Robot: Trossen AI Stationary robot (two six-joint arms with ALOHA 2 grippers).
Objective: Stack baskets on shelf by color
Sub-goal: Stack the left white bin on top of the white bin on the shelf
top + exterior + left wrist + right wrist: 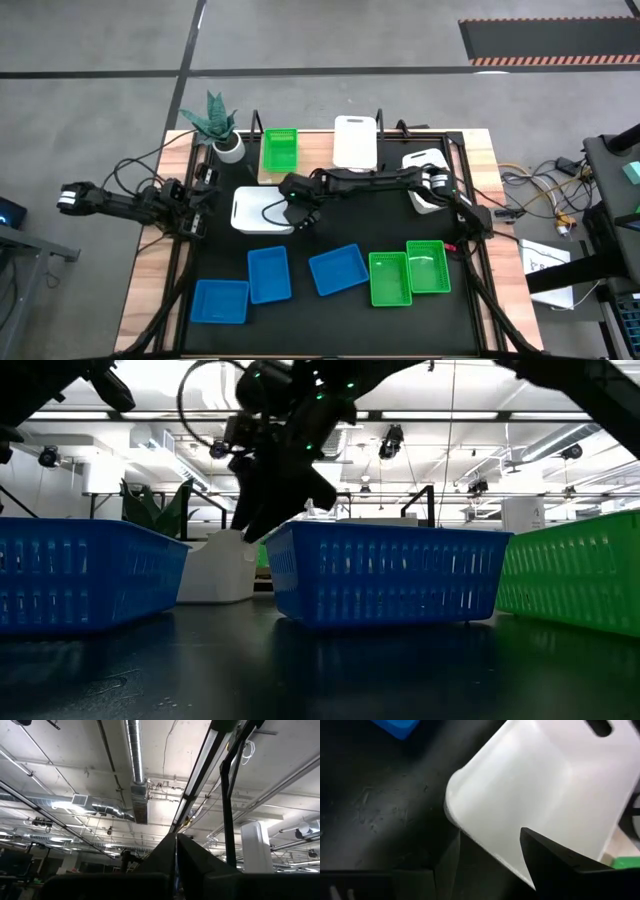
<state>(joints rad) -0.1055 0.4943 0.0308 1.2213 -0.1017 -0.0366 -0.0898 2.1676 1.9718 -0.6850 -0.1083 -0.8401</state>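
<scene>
**Right arm has a white basket by the rim, mid-table**

So the right gripper [297,214] is reaching across the black table [330,310] and sits at the edge of a white basket [258,211] near the table's left-middle. From the wrist view its fingers [555,857] straddle the basket's rim, one inside and one outside, fairly narrow gap; I can't tell for sure if they're actually pinching it. That basket is plain glossy white plastic with rounded corners and a slot handle.

On the shelf [268,172] along the back edge: one green basket [279,150] at its left end, another white basket [355,143] in the middle. A third white one [424,170] sits by the right edge.

Near the front edge: three blue baskets [268,274] toward the left, two green ones [389,278] side by side toward the right, all with slotted walls.

Left gripper [198,214] is parked at the left edge; its fingers look closed together, nothing in them
</scene>
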